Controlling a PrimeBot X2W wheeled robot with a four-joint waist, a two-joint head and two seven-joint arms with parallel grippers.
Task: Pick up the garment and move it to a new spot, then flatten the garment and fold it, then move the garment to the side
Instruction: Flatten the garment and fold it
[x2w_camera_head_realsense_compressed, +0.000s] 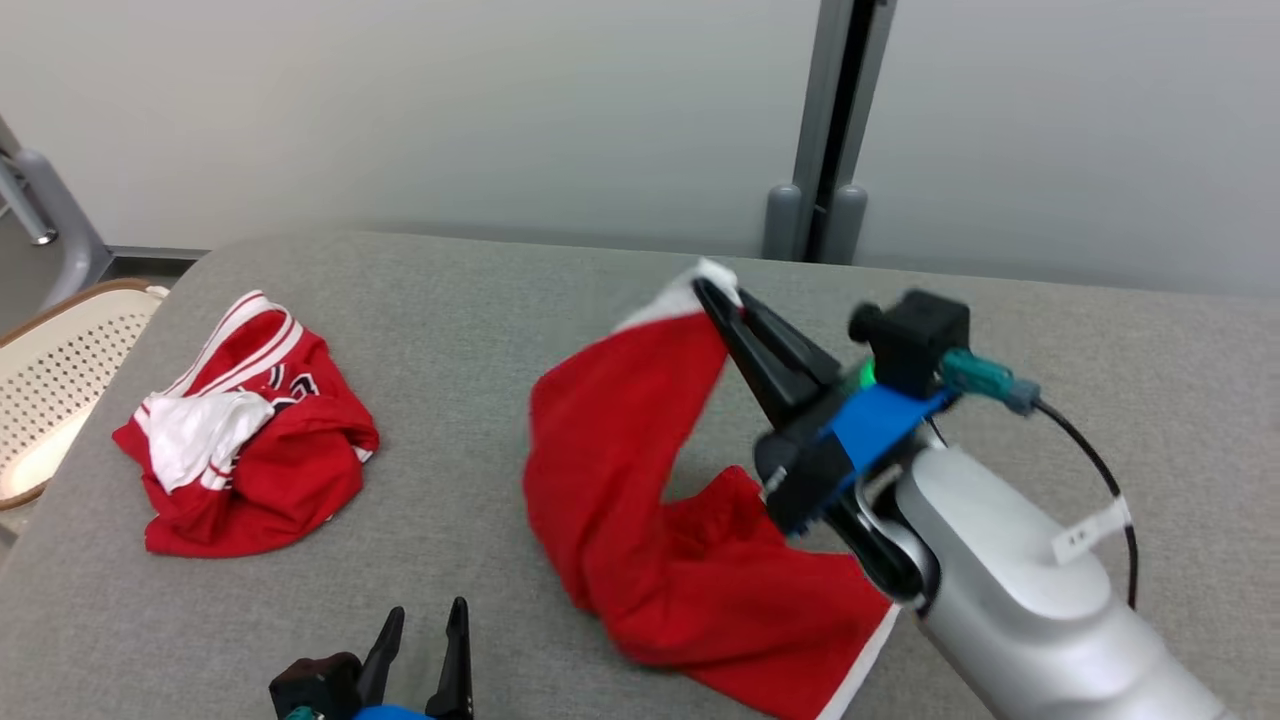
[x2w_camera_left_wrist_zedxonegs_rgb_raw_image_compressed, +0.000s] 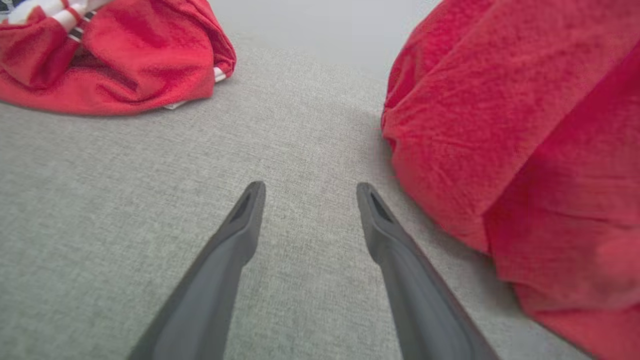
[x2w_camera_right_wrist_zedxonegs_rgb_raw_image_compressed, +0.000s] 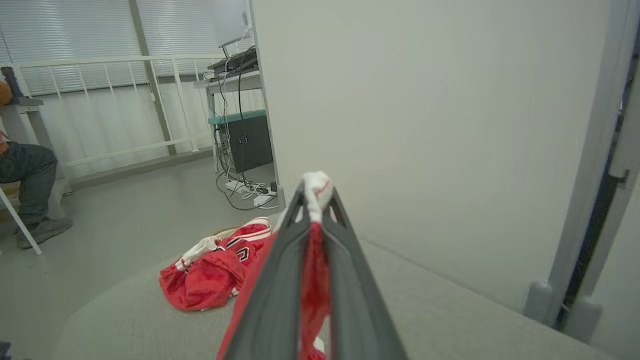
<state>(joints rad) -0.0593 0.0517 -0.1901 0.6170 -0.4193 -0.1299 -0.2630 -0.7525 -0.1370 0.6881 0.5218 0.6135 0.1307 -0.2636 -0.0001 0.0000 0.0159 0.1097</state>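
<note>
A red garment (x2w_camera_head_realsense_compressed: 640, 500) with a white hem hangs from my right gripper (x2w_camera_head_realsense_compressed: 715, 290), which is shut on its white edge and holds that end up above the grey table (x2w_camera_head_realsense_compressed: 450, 300). The garment's lower part rests on the table below my forearm. In the right wrist view the white edge (x2w_camera_right_wrist_zedxonegs_rgb_raw_image_compressed: 316, 192) sticks out between the closed fingertips. My left gripper (x2w_camera_head_realsense_compressed: 425, 625) stands open at the near edge, empty, just left of the garment (x2w_camera_left_wrist_zedxonegs_rgb_raw_image_compressed: 520, 140); its fingers (x2w_camera_left_wrist_zedxonegs_rgb_raw_image_compressed: 235, 240) hover over bare cloth-covered table.
A second crumpled red and white jersey (x2w_camera_head_realsense_compressed: 245, 435) lies at the table's left. A wicker chair (x2w_camera_head_realsense_compressed: 50, 380) stands beyond the left edge. A grey post (x2w_camera_head_realsense_compressed: 825, 200) rises behind the table. A seated person's leg (x2w_camera_right_wrist_zedxonegs_rgb_raw_image_compressed: 27, 180) is far off across the floor.
</note>
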